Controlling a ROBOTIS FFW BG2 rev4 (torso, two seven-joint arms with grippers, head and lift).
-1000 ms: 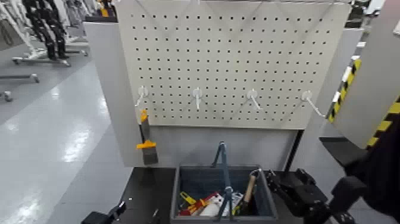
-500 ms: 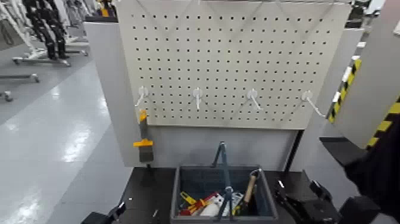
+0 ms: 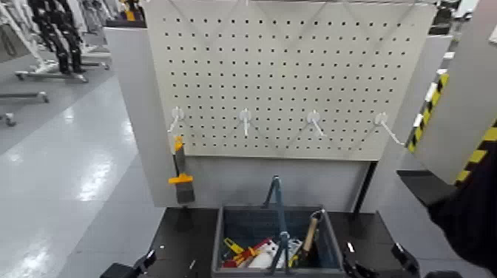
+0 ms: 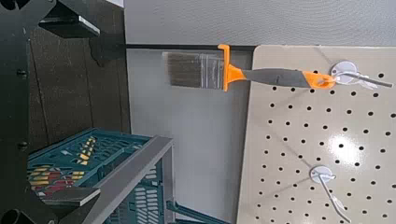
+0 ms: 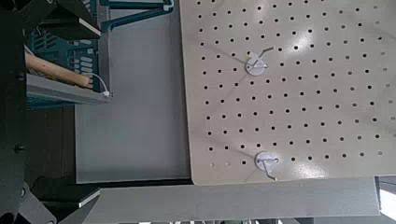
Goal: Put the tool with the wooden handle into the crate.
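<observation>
The trowel (image 3: 310, 232) lies inside the dark grey-blue crate (image 3: 229, 222), with its tan wooden handle leaning on the right wall and its blade hidden among the other tools. The handle also shows in the right wrist view (image 5: 56, 71), over the crate's rim (image 5: 65, 91). My right gripper (image 3: 405, 260) is low at the table's front right, away from the crate, with its fingers (image 5: 79, 17) spread and empty. My left gripper (image 3: 132, 266) rests low at the front left, with its fingers (image 4: 67, 13) apart and empty.
An orange-and-black-handled brush tool (image 3: 180, 174) hangs from the leftmost hook of the white pegboard (image 3: 296, 74) behind the crate; it also shows in the left wrist view (image 4: 252, 75). The other hooks are bare. Red, yellow and white tools (image 3: 248, 253) lie in the crate. The crate's loop handle (image 3: 278, 214) stands upright.
My right gripper has drawn back from beside the crate, down and to the right, almost out of the head view. The trowel stays in the crate. The left arm has not moved.
</observation>
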